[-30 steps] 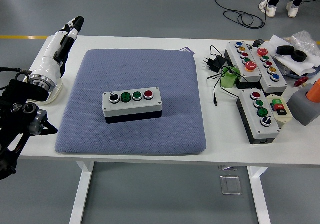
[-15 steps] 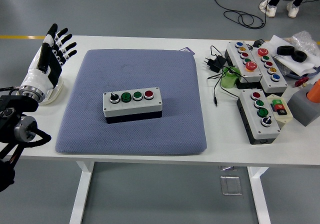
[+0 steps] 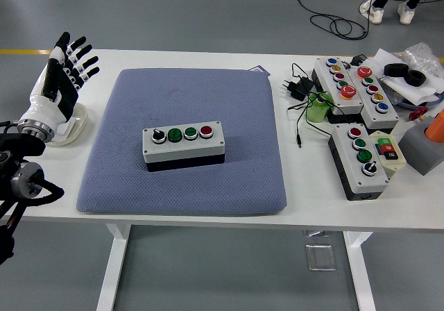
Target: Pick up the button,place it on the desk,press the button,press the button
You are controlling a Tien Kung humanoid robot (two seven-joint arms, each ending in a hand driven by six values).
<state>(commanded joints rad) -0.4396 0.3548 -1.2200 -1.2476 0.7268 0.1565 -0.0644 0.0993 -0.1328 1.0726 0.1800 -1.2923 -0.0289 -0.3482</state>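
Blue-grey pad (image 3: 182, 144) covers the middle of the white counter (image 3: 208, 212). Its near edge runs just inside the counter's near edge; its far edge leaves a bare strip of counter beyond it.

Button box (image 3: 183, 145): grey lid on a black base, lying flat near the pad's centre, long side roughly parallel to the near edge. The lid carries a black knob, two green buttons and a red button in a row. Bare pad surrounds the box on all four sides, widest toward the far edge.

Left hand (image 3: 64, 75): white and black, raised over the counter's far-left corner, left of the pad and well apart from the box. Its fingers (image 3: 83, 60) are spread and hold nothing. The black left arm enters at the picture's left edge.

Right side of the counter, clear of the pad: two more boxes (image 3: 360, 160) near the front edge, two longer boxes (image 3: 350, 82) behind them, a black plug with cable (image 3: 297, 89), and clutter at the far-right corner. A narrow strip of bare counter separates the pad's right edge from these.
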